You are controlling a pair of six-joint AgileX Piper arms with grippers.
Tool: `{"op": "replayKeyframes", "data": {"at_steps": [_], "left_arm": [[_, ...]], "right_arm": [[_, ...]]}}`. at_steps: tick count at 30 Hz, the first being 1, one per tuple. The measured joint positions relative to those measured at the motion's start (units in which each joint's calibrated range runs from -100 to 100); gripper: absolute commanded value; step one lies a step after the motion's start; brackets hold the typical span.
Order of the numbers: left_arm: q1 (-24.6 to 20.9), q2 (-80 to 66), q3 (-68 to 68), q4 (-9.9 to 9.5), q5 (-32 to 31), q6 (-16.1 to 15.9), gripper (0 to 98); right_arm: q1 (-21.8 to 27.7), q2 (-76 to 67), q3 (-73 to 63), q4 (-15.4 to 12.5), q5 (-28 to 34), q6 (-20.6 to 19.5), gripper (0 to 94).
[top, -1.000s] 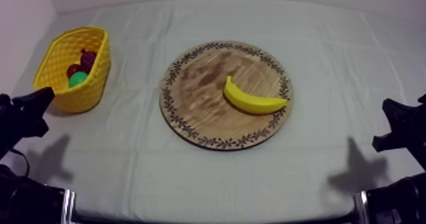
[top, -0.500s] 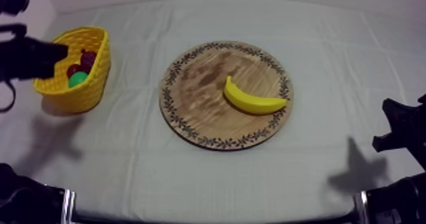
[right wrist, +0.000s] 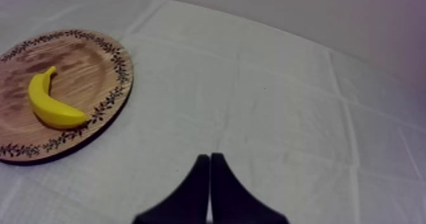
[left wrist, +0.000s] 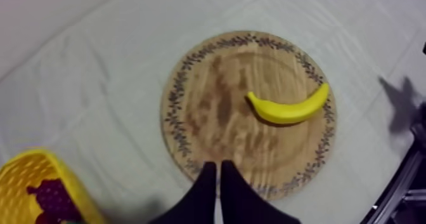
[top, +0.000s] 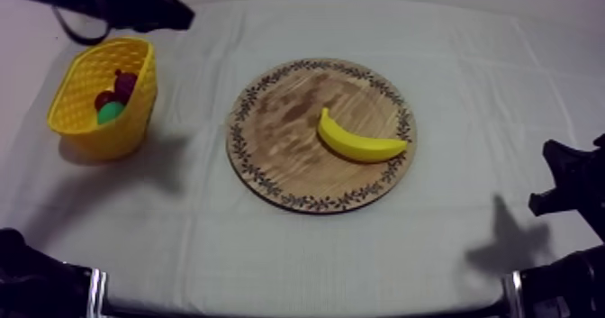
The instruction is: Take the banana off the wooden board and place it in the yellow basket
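The yellow banana [top: 358,142] lies on the right half of the round wooden board [top: 288,150], mid-table. At the left stands the yellow basket [top: 90,128]. My left gripper [top: 180,17] hangs high behind the basket, at the table's far left. In the left wrist view its fingers [left wrist: 217,179] lie together as a narrow wedge, shut on nothing, over the near rim of the board [left wrist: 190,99], with the banana [left wrist: 288,109] beyond them. My right gripper [right wrist: 209,166] is shut and empty over bare cloth, well to the right of the board [right wrist: 95,80] and banana [right wrist: 47,106].
Inside the basket lie dark grapes [top: 124,81], a small red fruit [top: 103,98] and something green [top: 111,113]. The grapes [left wrist: 54,198] also show in the basket [left wrist: 25,176] below the left wrist camera. My right arm [top: 572,177] rests low at the right edge.
My left arm has risen from the lower left, passed over the basket and now reaches in from the upper left. The right arm, banana and basket have not moved.
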Motion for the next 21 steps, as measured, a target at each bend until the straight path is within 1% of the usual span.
{"op": "replayKeyframes", "data": {"at_steps": [8,11,17,18,21], "left_arm": [[6.5,14.8,-16.8,-2.85,6.0,5.5,0.0],[8.7,19.5,-22.9,-3.23,7.9,6.7,0.0],[12.1,28.1,-32.9,-3.49,12.2,7.1,0.0],[12.6,29.4,-34.5,-3.92,12.8,7.0,0.0],[13.8,32.3,-38.4,-3.92,13.3,6.9,0.0]], "right_arm": [[0.0,0.0,0.0,0.0,0.0,0.0,0.3],[0.0,0.0,0.0,0.0,0.0,0.0,0.3],[0.0,0.0,0.0,0.0,0.0,0.0,0.3],[0.0,0.0,0.0,0.0,0.0,0.0,0.3],[0.0,0.0,0.0,0.0,0.0,0.0,0.3]]}}
